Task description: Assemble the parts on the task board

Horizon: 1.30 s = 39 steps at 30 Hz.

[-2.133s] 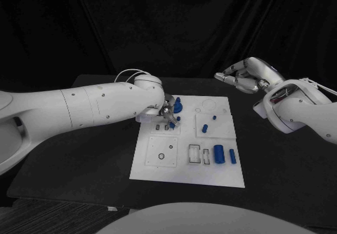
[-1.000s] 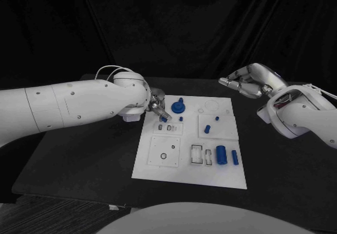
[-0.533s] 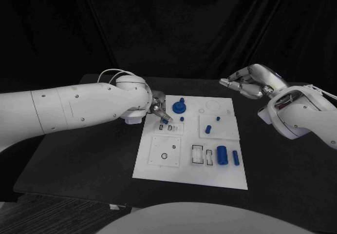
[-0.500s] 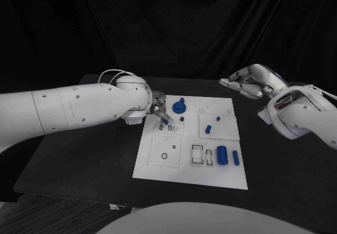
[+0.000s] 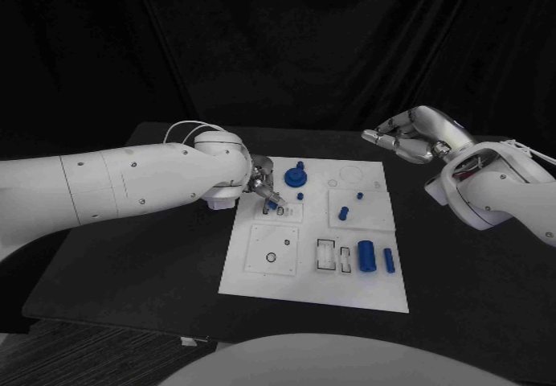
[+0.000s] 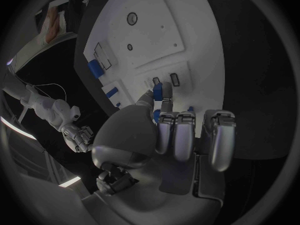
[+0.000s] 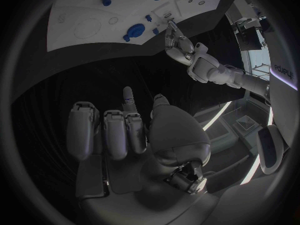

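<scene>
On the near bench: I see bare black bench [image 5: 139, 273] in front of the task board [image 5: 312, 281], whose near strip of white plate carries nothing.
Near parts: two blue cylinders, a thick one [image 5: 366, 256] and a thin one [image 5: 387, 259], lie at the board's near right, beside outlined rectangular slots [image 5: 323, 253]; a raised square plate with a ring [image 5: 267, 249] sits to their left.
Middle parts: a small blue peg [image 5: 343, 213] lies on the right-hand square panel.
Left hand: my left hand [image 5: 262, 186] is over the board's left edge, pinching a small blue part [image 6: 157, 90] between thumb and a fingertip; the other fingers are curled. The part's tip is just above two small dark slots [image 6: 165, 80]; I cannot tell whether it touches.
Change: against half a second back, the left hand has dropped slightly and moved nearer, closer to those slots. The right hand looks unmoved.
Far parts: a blue knobbed round piece [image 5: 296, 174] stands at the far left of the board, near the left hand.
Right hand: my right hand [image 5: 408, 138] hangs beyond the board's far right corner, well apart from it, fingers curled in and holding nothing.
Room: black drapes behind the bench.
</scene>
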Available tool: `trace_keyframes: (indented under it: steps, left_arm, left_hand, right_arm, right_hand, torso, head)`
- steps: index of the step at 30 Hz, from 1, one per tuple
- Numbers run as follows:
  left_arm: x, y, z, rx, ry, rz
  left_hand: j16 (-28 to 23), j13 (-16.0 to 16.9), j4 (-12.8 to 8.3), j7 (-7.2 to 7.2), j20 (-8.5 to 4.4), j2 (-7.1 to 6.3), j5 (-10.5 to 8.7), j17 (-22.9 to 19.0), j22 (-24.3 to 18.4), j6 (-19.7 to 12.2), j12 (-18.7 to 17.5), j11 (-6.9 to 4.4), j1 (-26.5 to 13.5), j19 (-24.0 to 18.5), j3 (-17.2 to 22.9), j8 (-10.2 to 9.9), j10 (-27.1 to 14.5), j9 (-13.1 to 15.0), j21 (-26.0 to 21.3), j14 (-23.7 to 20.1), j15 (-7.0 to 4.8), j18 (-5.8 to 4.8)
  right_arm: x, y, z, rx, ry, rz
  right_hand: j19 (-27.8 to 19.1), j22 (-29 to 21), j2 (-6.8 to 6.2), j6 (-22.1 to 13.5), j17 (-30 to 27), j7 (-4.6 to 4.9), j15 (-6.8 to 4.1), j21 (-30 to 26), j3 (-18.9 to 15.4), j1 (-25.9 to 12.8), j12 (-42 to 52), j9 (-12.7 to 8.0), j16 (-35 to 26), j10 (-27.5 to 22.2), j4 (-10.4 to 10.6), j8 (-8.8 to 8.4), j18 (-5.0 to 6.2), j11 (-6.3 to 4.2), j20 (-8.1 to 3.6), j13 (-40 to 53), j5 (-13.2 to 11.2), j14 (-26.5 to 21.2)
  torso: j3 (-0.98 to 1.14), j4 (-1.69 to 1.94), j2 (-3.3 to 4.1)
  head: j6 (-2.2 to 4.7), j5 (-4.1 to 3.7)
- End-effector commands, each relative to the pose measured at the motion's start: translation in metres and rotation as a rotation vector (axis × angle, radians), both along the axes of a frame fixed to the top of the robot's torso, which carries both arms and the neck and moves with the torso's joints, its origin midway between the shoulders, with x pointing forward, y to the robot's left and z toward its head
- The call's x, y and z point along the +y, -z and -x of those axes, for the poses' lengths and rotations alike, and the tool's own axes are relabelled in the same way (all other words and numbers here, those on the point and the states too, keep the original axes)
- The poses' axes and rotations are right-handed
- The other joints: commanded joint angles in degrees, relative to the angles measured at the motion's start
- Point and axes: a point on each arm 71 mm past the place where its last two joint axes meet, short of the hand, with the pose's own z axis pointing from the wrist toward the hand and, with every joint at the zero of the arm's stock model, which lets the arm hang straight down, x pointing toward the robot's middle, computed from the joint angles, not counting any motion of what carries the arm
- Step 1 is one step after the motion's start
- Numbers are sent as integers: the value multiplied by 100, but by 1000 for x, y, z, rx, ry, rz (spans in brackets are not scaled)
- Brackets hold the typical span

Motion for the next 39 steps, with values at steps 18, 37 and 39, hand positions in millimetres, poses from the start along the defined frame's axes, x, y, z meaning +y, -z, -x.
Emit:
trace_keyframes:
  steps: [18, 37, 39]
  left_arm:
    - [-5, 7, 2, 13, 3, 9]
    - [-7, 11, 2, 22, 8, 7]
    - [-8, 11, 2, 22, 9, 7]
  left_hand:
    - [59, 1501, -23, -53, -33, 0, 3, 1522, 1552, 139, 36, -116, -94, 603, 439, -46, 690, 209, 102, 644, -94, -6]
    - [59, 1501, 15, -47, -31, -11, -73, 1522, 1541, 144, 36, -111, -147, 593, 466, -76, 690, 228, 95, 644, -90, -3]
    - [59, 1501, 24, -46, -30, -12, -89, 1522, 1540, 146, 36, -109, -159, 592, 471, -81, 690, 232, 94, 644, -90, -2]
  right_arm:
    - [-2, 3, 0, 19, 16, 6]
    - [-2, 6, 0, 30, 20, 11]
    - [-3, 6, 0, 32, 21, 11]
  right_hand:
    - [204, 1189, 47, 12, 941, 18, -5, -27, -175, 171, 95, -50, 50, 617, 16, -22, -121, 4, 46, 1545, 128, 443]
    - [204, 1189, 47, 12, 941, 18, -5, -27, -175, 171, 95, -50, 50, 617, 16, -22, -121, 4, 46, 1545, 128, 443]
    - [203, 1188, 48, 12, 940, 18, -5, -28, -176, 175, 95, -51, 49, 617, 16, -22, -121, 4, 46, 1545, 129, 443]
  torso:
    - [0, -2, -1]
    - [2, -3, 1]
    - [1, -3, 0]
  head:
    - [-1, -20]
    - [-1, -27]
    - [-1, -24]
